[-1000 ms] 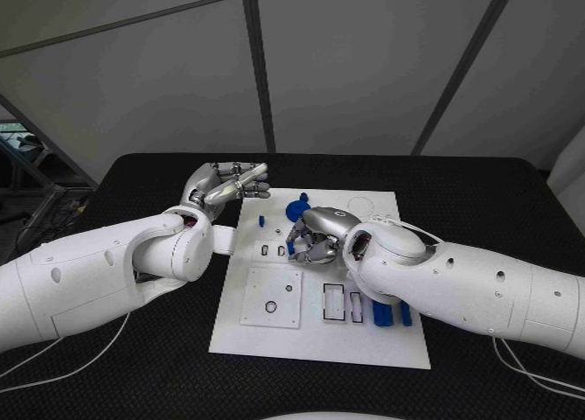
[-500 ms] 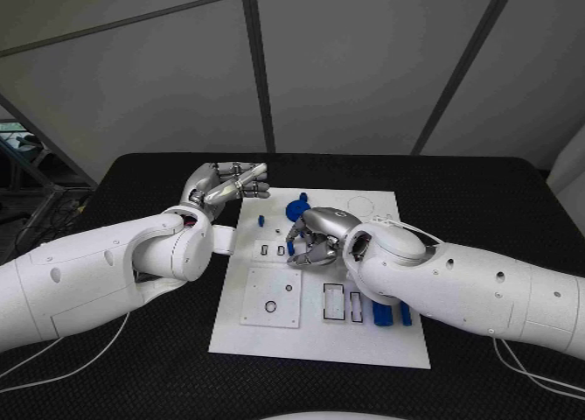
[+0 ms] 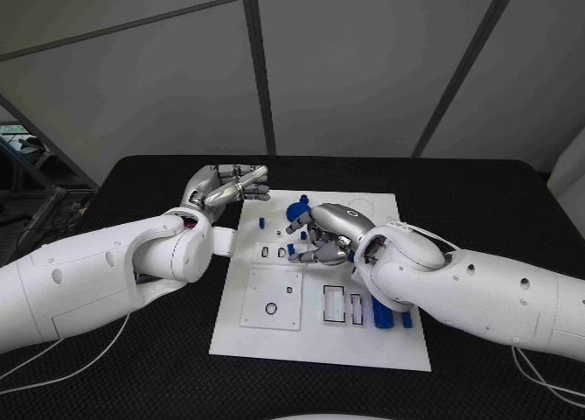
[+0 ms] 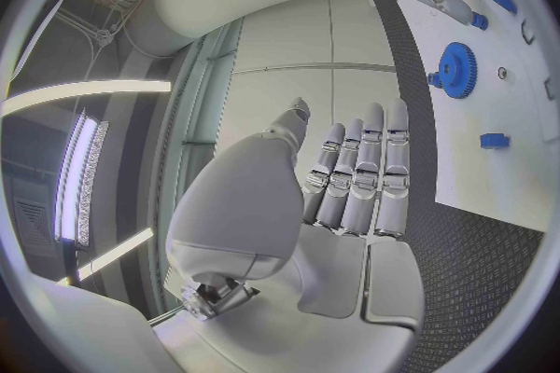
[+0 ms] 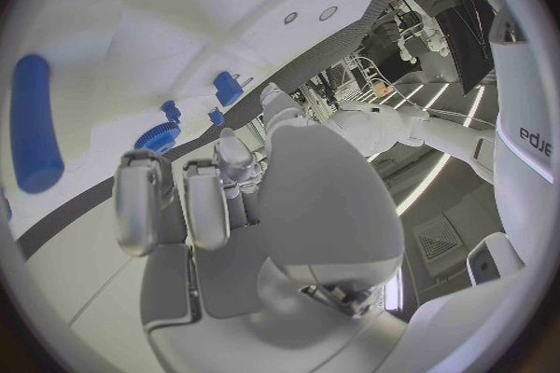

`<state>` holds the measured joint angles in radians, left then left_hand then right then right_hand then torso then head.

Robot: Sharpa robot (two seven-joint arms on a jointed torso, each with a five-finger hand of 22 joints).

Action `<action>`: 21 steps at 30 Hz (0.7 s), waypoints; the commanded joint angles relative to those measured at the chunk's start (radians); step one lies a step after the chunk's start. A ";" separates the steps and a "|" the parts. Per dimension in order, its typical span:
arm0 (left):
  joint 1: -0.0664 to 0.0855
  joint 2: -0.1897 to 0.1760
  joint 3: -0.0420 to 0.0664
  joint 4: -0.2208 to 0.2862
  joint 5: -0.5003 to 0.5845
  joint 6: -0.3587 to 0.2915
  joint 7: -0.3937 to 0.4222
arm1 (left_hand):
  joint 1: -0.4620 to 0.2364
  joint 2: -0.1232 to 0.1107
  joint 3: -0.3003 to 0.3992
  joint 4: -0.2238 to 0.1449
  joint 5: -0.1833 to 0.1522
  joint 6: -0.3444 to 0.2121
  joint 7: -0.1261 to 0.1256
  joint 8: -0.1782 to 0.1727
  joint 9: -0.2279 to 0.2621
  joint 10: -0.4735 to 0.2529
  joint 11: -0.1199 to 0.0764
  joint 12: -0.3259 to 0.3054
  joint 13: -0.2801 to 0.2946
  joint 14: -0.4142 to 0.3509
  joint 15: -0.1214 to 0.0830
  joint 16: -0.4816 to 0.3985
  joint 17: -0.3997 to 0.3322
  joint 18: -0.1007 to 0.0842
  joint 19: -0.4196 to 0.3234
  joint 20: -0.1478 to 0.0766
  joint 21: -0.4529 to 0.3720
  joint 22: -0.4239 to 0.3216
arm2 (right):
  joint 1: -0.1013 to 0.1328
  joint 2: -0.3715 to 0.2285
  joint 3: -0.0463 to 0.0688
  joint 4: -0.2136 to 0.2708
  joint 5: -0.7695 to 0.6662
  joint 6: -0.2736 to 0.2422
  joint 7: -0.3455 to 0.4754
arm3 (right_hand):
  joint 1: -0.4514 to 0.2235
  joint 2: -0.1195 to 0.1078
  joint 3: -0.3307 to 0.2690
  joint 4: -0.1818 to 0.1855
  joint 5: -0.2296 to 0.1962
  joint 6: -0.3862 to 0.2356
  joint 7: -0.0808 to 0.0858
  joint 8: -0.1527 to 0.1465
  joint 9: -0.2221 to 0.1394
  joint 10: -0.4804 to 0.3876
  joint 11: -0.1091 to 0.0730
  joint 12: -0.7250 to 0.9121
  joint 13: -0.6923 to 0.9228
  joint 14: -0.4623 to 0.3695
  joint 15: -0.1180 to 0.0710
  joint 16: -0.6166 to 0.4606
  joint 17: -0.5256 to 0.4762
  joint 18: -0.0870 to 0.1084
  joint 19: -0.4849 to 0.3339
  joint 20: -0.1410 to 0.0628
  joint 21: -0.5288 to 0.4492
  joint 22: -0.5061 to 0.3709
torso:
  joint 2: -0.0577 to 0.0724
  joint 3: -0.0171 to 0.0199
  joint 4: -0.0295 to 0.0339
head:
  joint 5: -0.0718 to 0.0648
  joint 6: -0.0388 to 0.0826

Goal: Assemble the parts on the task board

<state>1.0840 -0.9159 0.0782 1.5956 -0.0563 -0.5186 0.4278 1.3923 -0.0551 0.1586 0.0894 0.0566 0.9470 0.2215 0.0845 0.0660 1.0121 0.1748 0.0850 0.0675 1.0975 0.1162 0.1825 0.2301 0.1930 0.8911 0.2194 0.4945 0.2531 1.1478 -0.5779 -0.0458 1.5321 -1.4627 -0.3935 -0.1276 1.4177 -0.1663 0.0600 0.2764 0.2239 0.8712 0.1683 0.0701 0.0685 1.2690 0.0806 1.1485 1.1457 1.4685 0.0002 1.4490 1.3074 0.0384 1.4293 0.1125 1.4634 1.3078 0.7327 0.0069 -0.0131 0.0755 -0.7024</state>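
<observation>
Only one scrap of writing is showing: dark letters standing sideways on a white robot body panel (image 5: 527,142), seen in the right wrist view beside the right hand (image 5: 251,205). They seem to be reading "arpa", though the panel's edge is cutting the word off, so the rest cannot be told. The task board (image 3: 320,328) is carrying outlines and slots but no legible lettering.

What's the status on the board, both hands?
Left hand off the task board's far left corner, fingers curled, holding nothing. Right hand over board's middle, grasp unclear. Blue gear beyond it. Nothing blocking.
</observation>
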 commanded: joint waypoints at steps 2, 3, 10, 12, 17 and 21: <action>0.001 -0.003 0.001 -0.005 -0.050 0.016 -0.040 | -0.010 0.008 -0.002 -0.011 -0.004 0.016 -0.004 -0.005 0.001 0.016 -0.010 -0.002 0.002 0.033 -0.010 0.029 0.018 -0.010 0.031 -0.008 0.038 0.021 | 0.002 -0.050 0.001 0.044 0.112 -0.061 0.192 | 0.015 0.001 0.004 -0.002 0.006 -0.001 -0.004 0.007 0.001 0.008 -0.003 0.005 0.003 0.058 0.004 0.001 0.062 0.010 -0.011 0.004 -0.008 0.074 | -0.004 0.0015 -0.0064 | 0.004 0.007; 0.001 -0.004 0.001 -0.007 -0.069 0.021 -0.061 | -0.016 0.007 -0.005 -0.010 -0.003 0.031 -0.009 0.001 0.004 0.041 -0.019 0.009 0.007 0.060 -0.019 0.052 0.031 -0.009 0.049 -0.015 0.060 0.033 | 0.005 -0.071 0.002 0.058 0.138 -0.062 0.219 | 0.022 0.004 0.006 -0.004 0.010 0.002 -0.006 0.009 0.002 0.005 -0.005 0.004 0.001 0.056 0.003 -0.004 0.055 0.013 -0.020 0.003 -0.015 0.063 | -0.005 0.0009 -0.0060 | 0.003 0.008; 0.011 -0.026 0.002 -0.012 -0.323 0.185 -0.339 | -0.062 0.001 0.031 0.025 0.009 0.119 -0.080 0.060 0.032 0.258 -0.100 0.150 0.099 0.187 -0.095 0.297 0.185 -0.011 0.118 -0.082 0.231 0.144 | 0.047 -0.193 0.032 0.099 0.406 -0.004 0.354 | 0.084 0.052 0.056 -0.031 0.026 0.141 -0.023 0.063 0.016 -0.177 -0.034 -0.428 -0.376 -0.123 -0.019 -0.455 -0.466 0.106 -0.340 -0.021 -0.332 -0.345 | -0.024 0.0051 -0.0075 | 0.005 0.010; 0.020 -0.028 0.002 -0.016 -0.396 0.241 -0.420 | -0.080 0.000 0.050 0.042 0.002 0.120 -0.079 0.074 0.044 0.262 -0.106 0.192 0.142 0.157 -0.101 0.391 0.255 -0.017 0.102 -0.093 0.290 0.190 | 0.065 -0.215 0.037 0.089 0.477 0.010 0.366 | 0.103 0.057 0.084 -0.030 0.030 0.152 -0.032 0.056 0.012 -0.167 -0.031 -0.546 -0.466 -0.194 -0.021 -0.669 -0.660 0.142 -0.488 -0.019 -0.515 -0.553 | -0.029 0.0080 -0.0103 | 0.005 0.010; 0.047 -0.023 0.003 -0.029 -0.536 0.346 -0.593 | -0.092 -0.024 0.055 0.046 0.017 0.126 -0.113 0.141 0.099 0.257 -0.147 0.395 0.326 0.324 -0.140 0.967 0.798 -0.057 0.311 -0.146 0.640 0.579 | 0.098 -0.251 0.042 0.042 0.600 0.039 0.385 | 0.120 0.043 0.151 -0.005 0.032 0.162 -0.012 0.030 0.002 -0.119 -0.005 -0.843 -0.720 -0.277 0.019 -0.981 -0.834 0.141 -0.546 0.015 -0.721 -0.696 | -0.043 0.0137 -0.0122 | 0.009 -0.002; 0.071 -0.009 0.002 -0.038 -0.613 0.411 -0.718 | -0.096 -0.020 0.056 0.050 -0.002 0.105 -0.120 0.175 0.132 0.225 -0.155 0.507 0.429 0.422 -0.160 1.237 1.126 -0.120 0.507 -0.154 0.871 0.942 | 0.113 -0.261 0.043 0.000 0.670 0.048 0.392 | 0.107 0.027 0.176 -0.006 0.036 0.166 0.006 0.008 0.000 -0.079 0.010 -0.981 -0.863 -0.279 0.049 -1.150 -0.941 0.146 -0.530 0.044 -0.849 -0.792 | -0.052 0.0191 -0.0107 | 0.013 -0.008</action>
<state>1.1498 -0.9282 0.0797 1.5593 -0.5240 -0.2284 -0.1089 1.3002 -0.0709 0.2152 0.1354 0.0594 1.0574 0.1012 0.2543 0.1936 1.2431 0.0210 0.5749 0.4818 1.4637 -0.0430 1.3973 1.2915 0.0988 1.3719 0.0670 1.3368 1.1492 1.2575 -0.8406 -0.0033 1.5371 -0.9259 -0.3782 0.2169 1.5278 -0.1273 0.2304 0.2717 0.2558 1.0370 0.1676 0.0820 0.0696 1.1851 0.0897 0.1887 0.3041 1.1907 0.0429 0.3235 0.3818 0.1716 0.8915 0.1533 0.6328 0.5304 0.6912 0.0208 -0.0244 0.0870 -0.7072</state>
